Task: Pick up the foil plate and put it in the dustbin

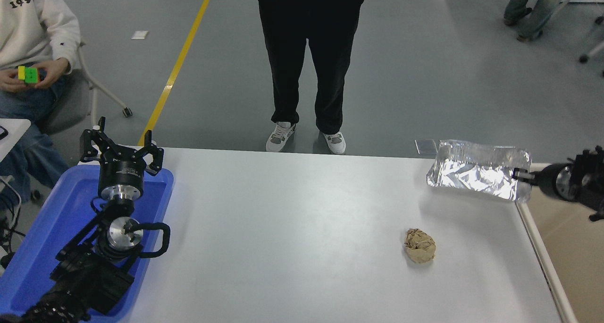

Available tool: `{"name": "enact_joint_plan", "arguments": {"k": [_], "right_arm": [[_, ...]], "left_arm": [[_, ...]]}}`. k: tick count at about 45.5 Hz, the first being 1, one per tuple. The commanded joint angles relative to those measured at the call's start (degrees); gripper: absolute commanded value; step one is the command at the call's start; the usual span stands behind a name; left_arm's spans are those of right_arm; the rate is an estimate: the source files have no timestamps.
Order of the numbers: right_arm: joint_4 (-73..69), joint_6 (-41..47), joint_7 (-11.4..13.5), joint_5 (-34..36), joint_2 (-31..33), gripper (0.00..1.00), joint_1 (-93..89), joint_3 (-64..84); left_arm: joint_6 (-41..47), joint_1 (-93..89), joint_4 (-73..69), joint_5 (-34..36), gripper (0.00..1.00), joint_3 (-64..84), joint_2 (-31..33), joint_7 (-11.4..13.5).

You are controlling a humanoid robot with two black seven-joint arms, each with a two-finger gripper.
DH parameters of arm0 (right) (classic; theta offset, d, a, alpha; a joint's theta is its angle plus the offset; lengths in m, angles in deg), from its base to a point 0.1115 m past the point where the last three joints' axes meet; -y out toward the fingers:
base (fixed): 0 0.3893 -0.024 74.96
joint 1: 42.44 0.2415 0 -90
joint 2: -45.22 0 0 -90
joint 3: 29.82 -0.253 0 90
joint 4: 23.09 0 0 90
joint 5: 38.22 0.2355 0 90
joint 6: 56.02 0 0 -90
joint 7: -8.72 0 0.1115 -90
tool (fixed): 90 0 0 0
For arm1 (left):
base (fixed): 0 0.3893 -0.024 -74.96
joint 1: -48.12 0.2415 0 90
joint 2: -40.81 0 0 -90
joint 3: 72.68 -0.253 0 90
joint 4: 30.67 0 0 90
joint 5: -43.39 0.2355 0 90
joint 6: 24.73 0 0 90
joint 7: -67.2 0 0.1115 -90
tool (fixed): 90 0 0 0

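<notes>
The shiny crinkled foil plate (476, 170) hangs in the air above the table's far right corner, its upper side turned toward the camera. My right gripper (519, 174) comes in from the right edge and is shut on the plate's right rim. The beige dustbin (542, 252) stands just off the table's right edge, with only its pale rim and tan inside showing. My left gripper (120, 150) is open and parked at the lower left, over the blue tray.
A crumpled brown paper ball (419, 245) lies on the white table (292, 238) near the right. A blue plastic tray (47, 238) sits at the left. One person stands at the far edge; another sits at the upper left with a coloured cube.
</notes>
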Motion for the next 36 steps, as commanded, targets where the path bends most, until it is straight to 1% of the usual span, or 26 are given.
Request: {"name": "enact_joint_plan", "arguments": {"k": [1, 5, 10, 15, 23, 29, 36], "right_arm": [[-18.2, 6.4, 2.9, -5.7, 11.6, 0.00, 17.3, 0.2], [-24.3, 10.7, 4.8, -8.1, 15.6, 0.00, 24.3, 0.2], [-29.1, 15.1, 7.2, -10.7, 19.0, 0.00, 32.1, 0.2], [-30.9, 21.1, 8.8, -12.2, 20.8, 0.00, 38.8, 0.1], [-30.6, 26.3, 11.1, -12.4, 21.3, 0.00, 44.9, 0.3], [-29.9, 27.3, 13.5, -12.4, 22.4, 0.00, 46.4, 0.3], [-24.4, 26.2, 15.4, -11.1, 23.2, 0.00, 45.3, 0.0]], "left_arm": [[0.0, 0.0, 0.0, 0.0, 0.99, 0.0, 0.0, 0.0], [0.0, 0.0, 0.0, 0.1, 0.99, 0.0, 0.0, 0.0], [0.0, 0.0, 0.0, 0.0, 0.99, 0.0, 0.0, 0.0], [0.0, 0.0, 0.0, 0.1, 0.99, 0.0, 0.0, 0.0], [0.0, 0.0, 0.0, 0.0, 0.99, 0.0, 0.0, 0.0], [0.0, 0.0, 0.0, 0.1, 0.99, 0.0, 0.0, 0.0], [0.0, 0.0, 0.0, 0.0, 0.99, 0.0, 0.0, 0.0]]}}
